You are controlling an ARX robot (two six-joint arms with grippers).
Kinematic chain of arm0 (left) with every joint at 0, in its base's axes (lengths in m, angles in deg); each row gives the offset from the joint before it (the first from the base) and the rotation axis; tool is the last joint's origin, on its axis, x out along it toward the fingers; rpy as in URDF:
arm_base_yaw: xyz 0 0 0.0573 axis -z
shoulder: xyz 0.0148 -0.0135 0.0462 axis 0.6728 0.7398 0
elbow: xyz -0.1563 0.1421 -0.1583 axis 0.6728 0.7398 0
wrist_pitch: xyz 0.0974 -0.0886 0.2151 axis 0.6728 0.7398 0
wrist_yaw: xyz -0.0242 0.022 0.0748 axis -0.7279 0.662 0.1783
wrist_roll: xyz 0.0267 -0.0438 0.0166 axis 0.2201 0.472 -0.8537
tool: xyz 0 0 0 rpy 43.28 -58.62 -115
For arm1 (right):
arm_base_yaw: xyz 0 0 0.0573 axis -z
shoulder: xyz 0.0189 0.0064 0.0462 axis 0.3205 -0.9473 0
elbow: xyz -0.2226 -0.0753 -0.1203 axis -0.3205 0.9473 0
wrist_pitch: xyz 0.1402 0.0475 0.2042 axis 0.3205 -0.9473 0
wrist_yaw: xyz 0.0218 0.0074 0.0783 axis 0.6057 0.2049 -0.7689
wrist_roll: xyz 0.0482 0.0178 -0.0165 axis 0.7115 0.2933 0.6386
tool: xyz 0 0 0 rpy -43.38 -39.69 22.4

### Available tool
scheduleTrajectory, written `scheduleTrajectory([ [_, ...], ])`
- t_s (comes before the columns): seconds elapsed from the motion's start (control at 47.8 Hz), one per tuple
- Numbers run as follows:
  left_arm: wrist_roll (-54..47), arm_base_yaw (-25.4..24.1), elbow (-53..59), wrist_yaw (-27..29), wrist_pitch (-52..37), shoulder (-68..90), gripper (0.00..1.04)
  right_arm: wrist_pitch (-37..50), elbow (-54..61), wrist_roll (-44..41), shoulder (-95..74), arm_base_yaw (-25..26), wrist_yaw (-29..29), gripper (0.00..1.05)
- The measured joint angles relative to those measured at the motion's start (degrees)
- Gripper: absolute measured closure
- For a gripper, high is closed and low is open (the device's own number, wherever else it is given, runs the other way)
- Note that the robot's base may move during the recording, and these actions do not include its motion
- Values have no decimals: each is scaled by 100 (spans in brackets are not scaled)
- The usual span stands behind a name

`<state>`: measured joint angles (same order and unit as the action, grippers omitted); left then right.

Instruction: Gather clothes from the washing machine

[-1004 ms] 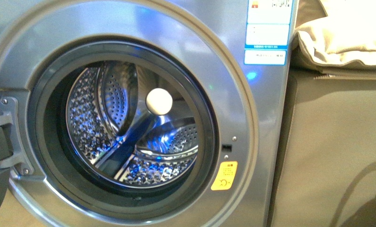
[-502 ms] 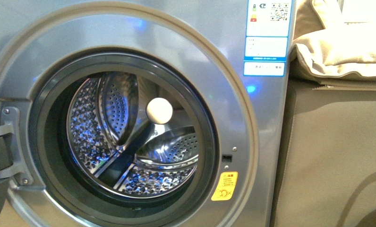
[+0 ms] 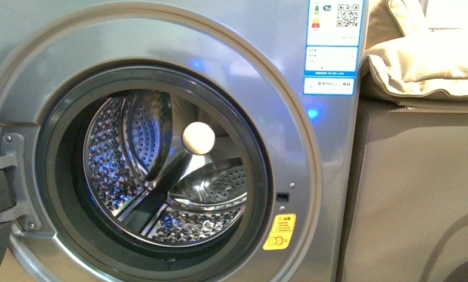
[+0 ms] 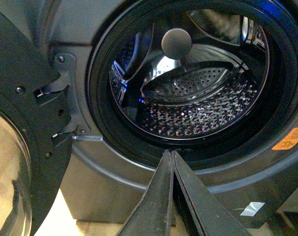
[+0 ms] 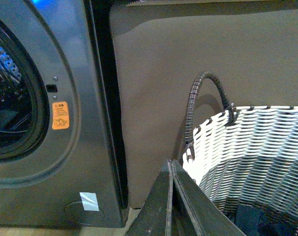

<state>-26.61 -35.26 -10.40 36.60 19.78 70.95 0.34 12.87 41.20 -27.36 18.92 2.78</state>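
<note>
The grey washing machine (image 3: 290, 135) fills the front view, its round door (image 4: 21, 147) swung open to the left. The perforated steel drum (image 3: 161, 176) shows no fabric inside, only a pale round hub (image 3: 198, 138) at its back. Dark navy clothes (image 5: 252, 221) lie at the bottom of the woven basket (image 5: 257, 157). My left gripper (image 4: 169, 153) is shut with nothing in it, its tip just outside the lower rim of the porthole. My right gripper (image 5: 170, 162) is shut and empty beside the basket's near rim. Neither gripper shows in the front view.
A tan sofa (image 3: 420, 176) stands right of the machine, with a cream cushion (image 3: 425, 53) on top. The basket with its dark handle (image 5: 203, 93) sits on the floor in front of the sofa. An orange sticker (image 3: 278, 231) marks the machine's front by the door latch.
The machine sits slightly lower in the front view than a second ago. In the last half second it has held still. The drum looks the same.
</note>
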Motion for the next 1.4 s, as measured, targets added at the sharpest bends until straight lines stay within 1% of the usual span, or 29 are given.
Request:
scheduleTrajectory([
  [0.063,0,-105,286,-111,-76,-229,101,0,0,0,0,0,0,102],
  [0.146,0,-466,516,-603,-101,-437,101,0,0,0,0,0,0,102],
  [0.209,0,-629,688,-664,-107,-595,101,0,0,0,0,0,0,102],
  [0.272,0,-684,811,-645,-116,-741,101,0,0,0,0,0,0,102],
  [0.481,0,-693,1176,-680,-87,-1156,101,0,0,0,0,0,0,102],
  [0.648,0,-691,1421,-680,103,-1591,101,0,0,0,0,0,0,102],
  [1.171,0,-693,1784,-680,492,-2422,101,0,0,0,0,0,0,102],
  [1.192,2,-691,1784,-680,557,-2518,101,0,0,0,0,0,0,102],
  [1.276,0,-693,1781,-680,1384,-3108,101,0,0,0,0,0,0,102],
  [1.401,0,-691,1781,-680,1495,-3388,101,0,0,0,0,0,-2,102],
])
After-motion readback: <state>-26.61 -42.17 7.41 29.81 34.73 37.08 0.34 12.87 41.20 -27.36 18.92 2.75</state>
